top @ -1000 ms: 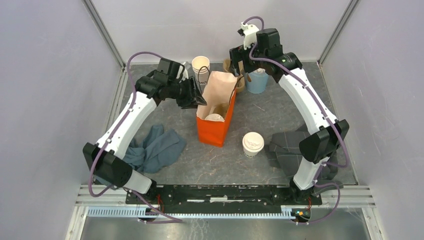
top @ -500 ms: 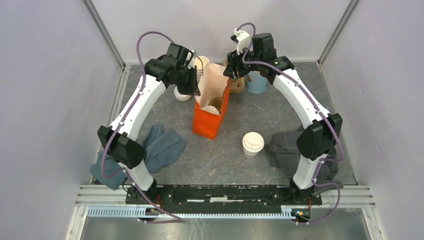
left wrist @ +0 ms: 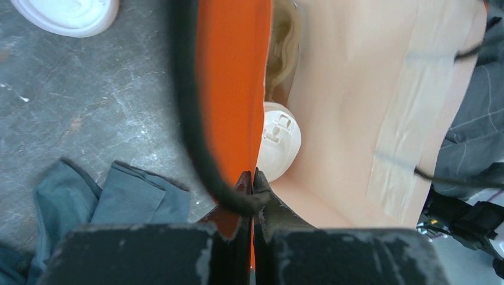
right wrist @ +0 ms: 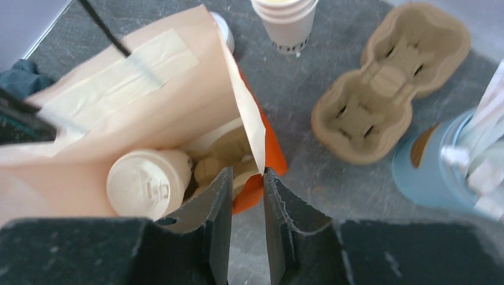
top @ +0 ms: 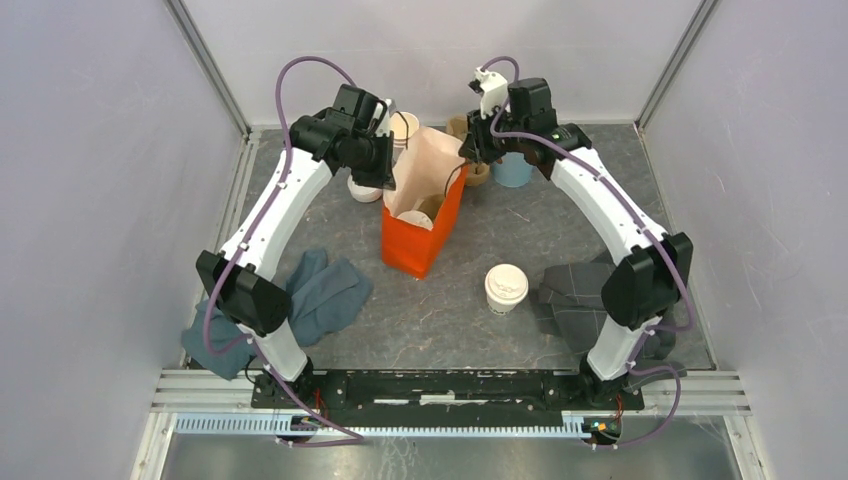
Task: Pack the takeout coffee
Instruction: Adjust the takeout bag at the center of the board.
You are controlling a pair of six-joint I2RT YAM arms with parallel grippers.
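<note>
An orange paper bag [top: 418,235] with a cream lining stands mid-table, mouth open. One takeout coffee [right wrist: 148,184] with a white sip lid sits inside it, beside a brown carrier insert; it also shows in the left wrist view [left wrist: 279,142]. A second takeout coffee [top: 506,288] stands on the table to the right of the bag. My left gripper [left wrist: 251,175] is shut on the bag's left wall [left wrist: 235,89], one finger inside and one outside. My right gripper [right wrist: 246,172] straddles the bag's right rim [right wrist: 252,124], with the jaws narrowly apart.
A brown pulp cup carrier [right wrist: 386,83] lies behind the bag, next to a blue container [right wrist: 446,160]. A stack of lidless cups [top: 402,128] and loose white lids [left wrist: 65,13] sit at the back left. A grey-blue cloth [top: 320,295] lies front left and a dark cloth [top: 575,290] front right.
My left arm swung to the back and its gripper shut on the bag's left wall. The bag shifted slightly left. My right gripper's jaws narrowed around the right rim.
</note>
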